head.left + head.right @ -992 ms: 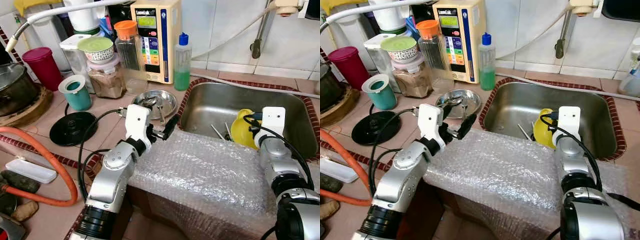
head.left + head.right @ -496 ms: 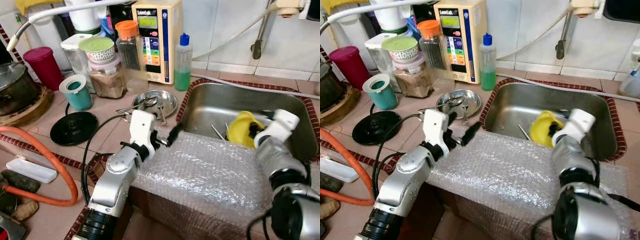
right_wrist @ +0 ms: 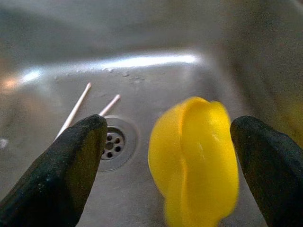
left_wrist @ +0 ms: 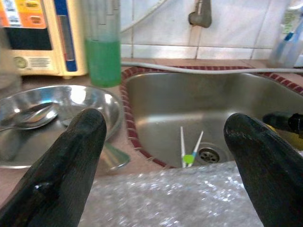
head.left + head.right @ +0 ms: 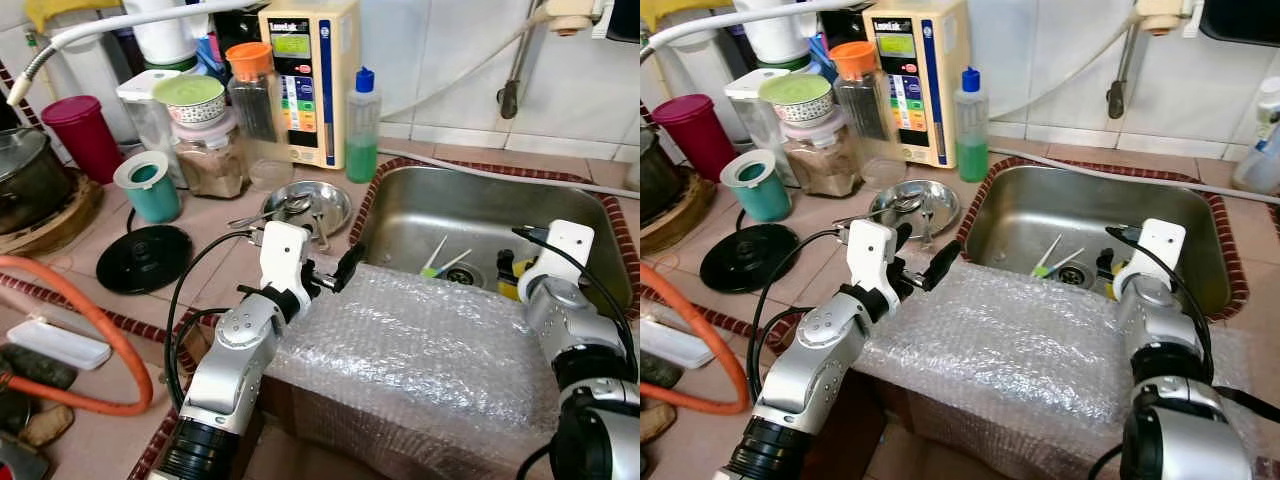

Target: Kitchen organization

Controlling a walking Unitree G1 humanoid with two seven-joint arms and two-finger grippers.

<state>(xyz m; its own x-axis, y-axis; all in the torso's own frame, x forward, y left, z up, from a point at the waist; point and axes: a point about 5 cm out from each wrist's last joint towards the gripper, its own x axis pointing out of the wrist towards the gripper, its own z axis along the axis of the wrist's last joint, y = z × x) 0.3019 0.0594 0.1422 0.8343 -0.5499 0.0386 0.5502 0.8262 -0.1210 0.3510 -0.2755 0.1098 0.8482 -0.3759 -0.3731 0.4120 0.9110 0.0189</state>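
Right claw (image 3: 165,165) gapes wide, empty, around a blurred glossy yellow cup (image 3: 196,161) in the sink (image 3: 142,61).

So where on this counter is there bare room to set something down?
Bare tile lies between the black round base, the steel dish and the left pincer. The bubble wrap top is free. The sink rear floor is bare; its front holds sticks and a yellow object. The jars cluster is crowded.
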